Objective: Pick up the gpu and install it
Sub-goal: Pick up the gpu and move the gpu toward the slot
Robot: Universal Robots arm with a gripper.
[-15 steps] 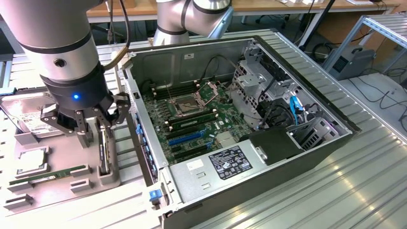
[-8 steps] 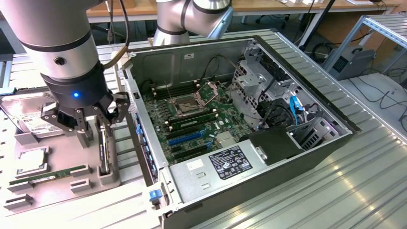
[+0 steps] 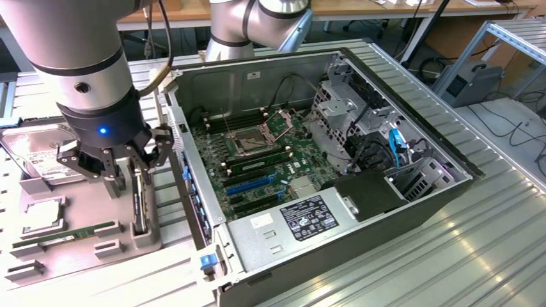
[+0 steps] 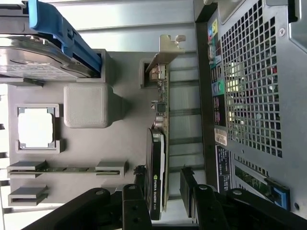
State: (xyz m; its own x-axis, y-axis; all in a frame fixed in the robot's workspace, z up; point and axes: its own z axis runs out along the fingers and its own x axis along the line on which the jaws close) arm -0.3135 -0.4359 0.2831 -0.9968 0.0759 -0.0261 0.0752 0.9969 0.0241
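Note:
The gpu stands on its long edge in a slot of the grey parts holder, dark face with a green logo to one side and its pale metal bracket at the far end. My gripper is open and straddles the card's near end, one black finger close to the dark face and the other finger a gap away on the board side. In the exterior view my gripper hangs low over the gpu, just to the exterior view's left of the open computer case.
The motherboard lies exposed in the case, with blue and black expansion slots. On the holder are a hard drive, a processor and a green memory stick. The case's perforated rear wall stands close beside the card.

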